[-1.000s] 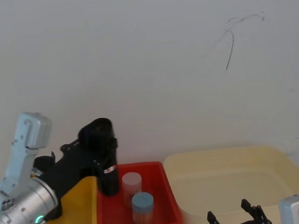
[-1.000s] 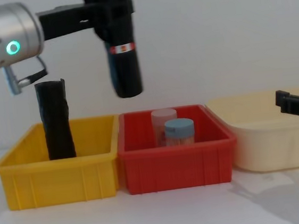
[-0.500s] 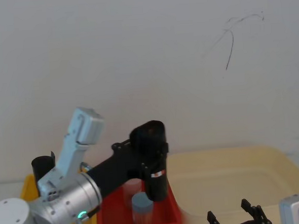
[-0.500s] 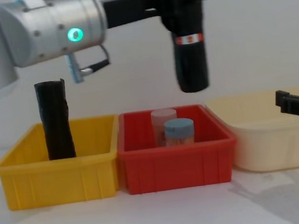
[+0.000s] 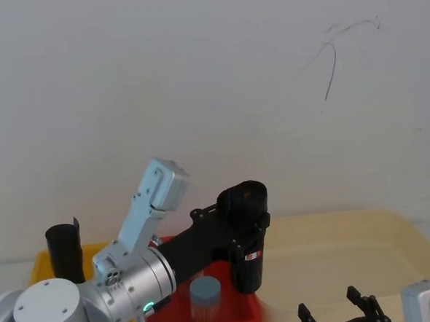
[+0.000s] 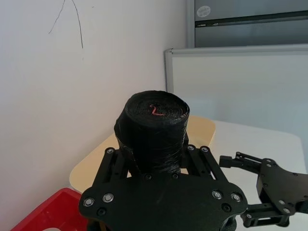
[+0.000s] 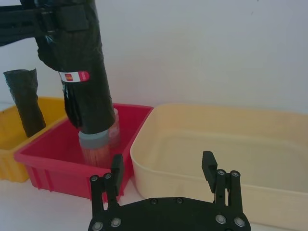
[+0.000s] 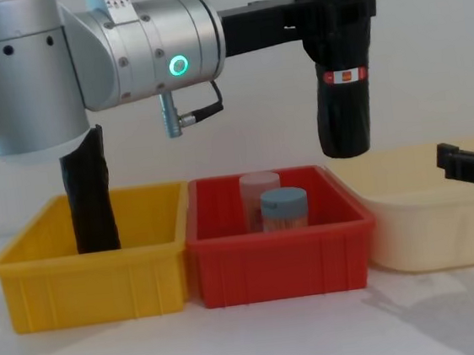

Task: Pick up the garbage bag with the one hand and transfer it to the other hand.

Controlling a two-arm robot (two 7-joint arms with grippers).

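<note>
The garbage bag (image 8: 343, 98), a glossy black roll with a red-and-white label band, hangs upright in the air over the right end of the red bin (image 8: 279, 254). My left gripper (image 8: 333, 2), on the fat silver arm with the green ring, is shut on the roll's upper part. In the head view the garbage bag (image 5: 248, 257) sits at the seam between the red bin and the cream tub. My right gripper (image 7: 162, 164) stands open low in front of the cream tub (image 7: 226, 144), empty, some way right of and below the garbage bag (image 7: 84, 91).
A yellow bin (image 8: 95, 277) at the left holds a plain black roll (image 8: 89, 201). Two capped containers (image 8: 283, 208) stand in the red bin. The wide cream tub (image 8: 429, 225) sits at the right, close behind my right gripper (image 8: 472, 168).
My left arm has carried the garbage bag rightward, from over the yellow and red bins' seam to the red bin's right end. The right gripper has stayed put.
</note>
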